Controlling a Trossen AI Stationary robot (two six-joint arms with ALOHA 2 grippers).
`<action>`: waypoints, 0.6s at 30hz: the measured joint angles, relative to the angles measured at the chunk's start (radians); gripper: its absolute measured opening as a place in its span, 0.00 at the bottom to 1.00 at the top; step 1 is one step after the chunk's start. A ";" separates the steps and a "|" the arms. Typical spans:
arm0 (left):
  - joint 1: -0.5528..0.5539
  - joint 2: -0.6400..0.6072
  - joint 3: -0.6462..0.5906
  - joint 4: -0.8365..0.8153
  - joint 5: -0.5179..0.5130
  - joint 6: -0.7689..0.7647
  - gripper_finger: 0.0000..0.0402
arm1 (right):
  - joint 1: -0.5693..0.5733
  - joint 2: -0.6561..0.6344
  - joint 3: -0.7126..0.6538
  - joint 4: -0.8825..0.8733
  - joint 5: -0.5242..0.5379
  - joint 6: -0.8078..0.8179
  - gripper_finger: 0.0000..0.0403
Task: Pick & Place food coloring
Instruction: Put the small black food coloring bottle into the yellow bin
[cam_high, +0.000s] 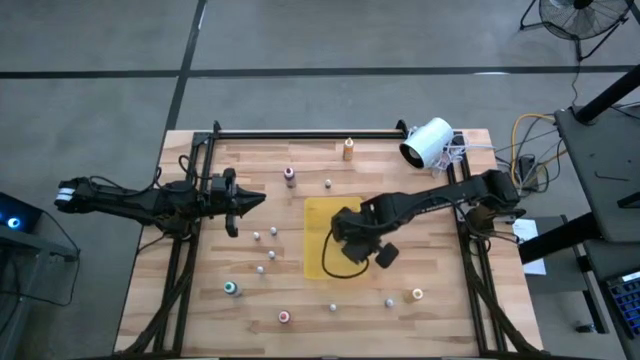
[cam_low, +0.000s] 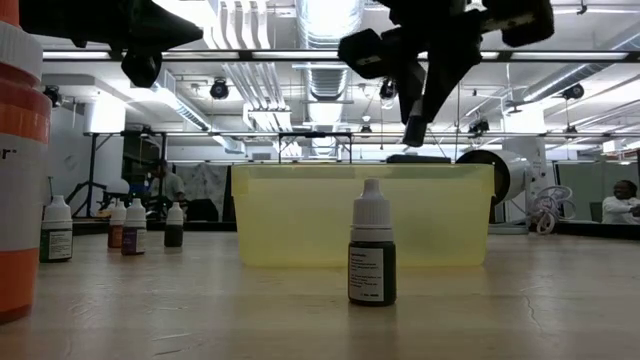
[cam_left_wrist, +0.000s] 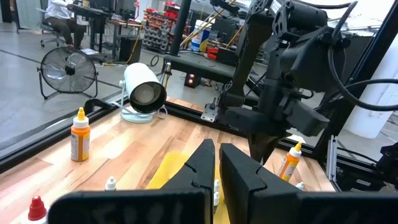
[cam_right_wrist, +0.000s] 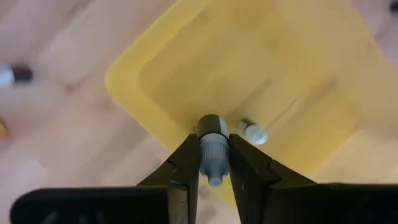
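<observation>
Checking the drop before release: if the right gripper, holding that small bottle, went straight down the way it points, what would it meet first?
Probably the yellow bin. The right gripper, shut on a small bottle, points down near the bin's edge, beside another bottle lying inside. Depth is unclear.

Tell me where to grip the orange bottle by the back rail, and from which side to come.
Grip the orange bottle on its wide body, just below the narrow cap, coming straight down from above. It stands upright, and the cap is probably too slim for a steady hold. The rail runs close behind it, so set the fingers along the rail, not across it.
</observation>
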 joint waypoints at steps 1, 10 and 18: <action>0.000 0.000 0.000 0.000 0.000 0.000 0.00 | -0.002 0.000 0.000 0.000 0.000 -0.057 0.15; 0.000 0.000 0.000 0.000 0.000 0.000 0.00 | -0.030 0.029 0.000 0.015 0.004 -0.361 0.15; 0.000 0.000 0.000 0.000 0.000 0.000 0.00 | -0.033 0.071 0.005 0.062 0.006 -0.451 0.15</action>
